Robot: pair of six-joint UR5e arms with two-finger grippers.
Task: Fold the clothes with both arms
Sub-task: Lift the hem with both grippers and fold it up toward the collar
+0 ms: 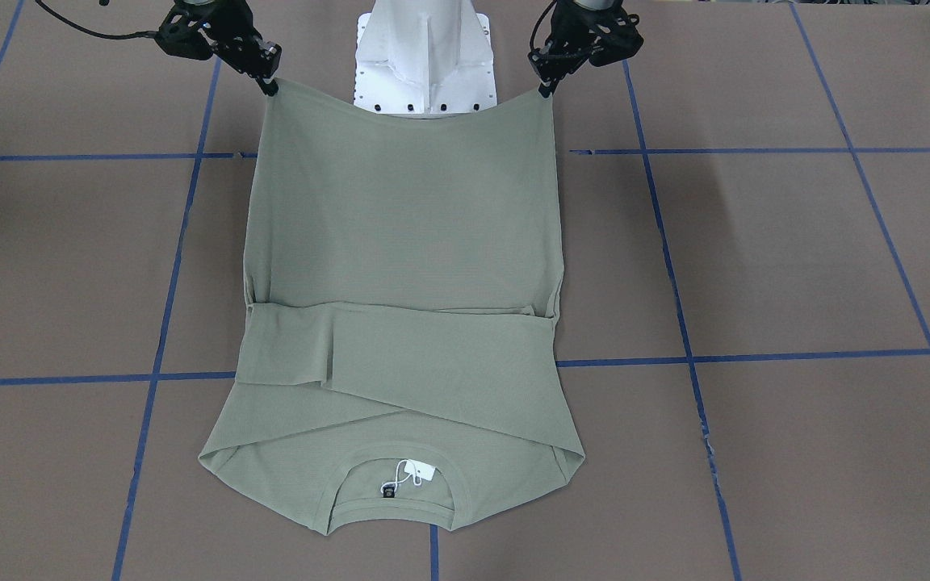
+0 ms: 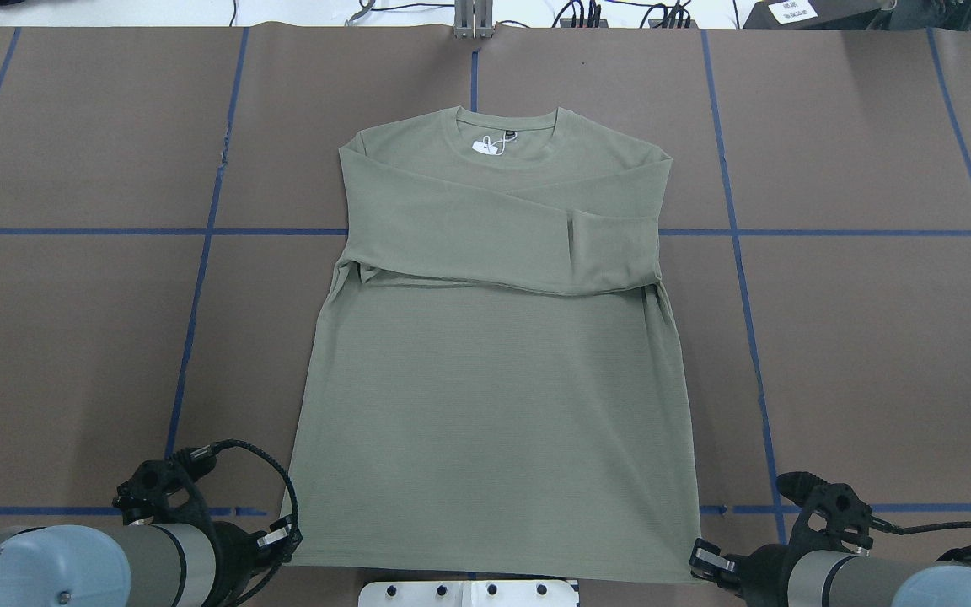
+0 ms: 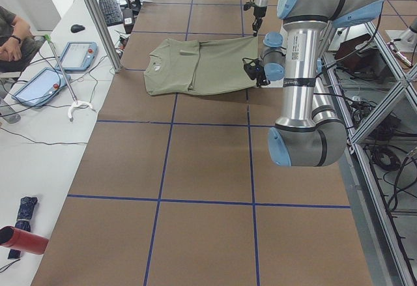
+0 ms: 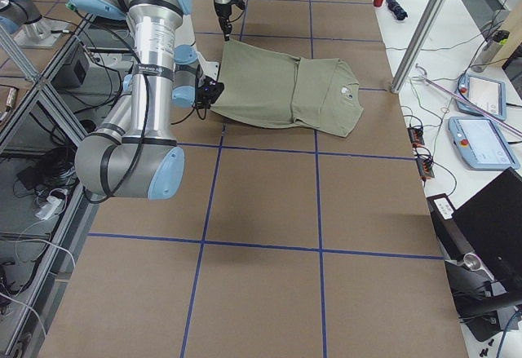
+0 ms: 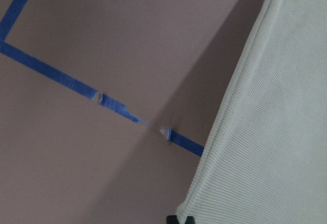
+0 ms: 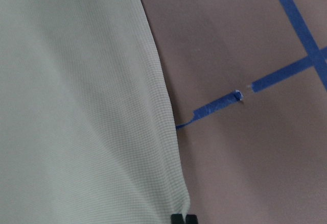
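since the left black two-finger gripper and the right black two-finger gripper are each closed on a bottom corner of the sage-green long-sleeved knit shirt, its long way runs straight from them to the far collar. it lies flat on the brown table except for the lifted hem end, sleeves folded across.

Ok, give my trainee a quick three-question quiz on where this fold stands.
1. True or false: both sleeves lie folded across the shirt.
2. What does the left gripper hold? A) a cuff B) a hem corner C) nothing
3. Fill in: the white hang tag lies at the shirt's ____.

Key: 1 true; 2 B; 3 collar.
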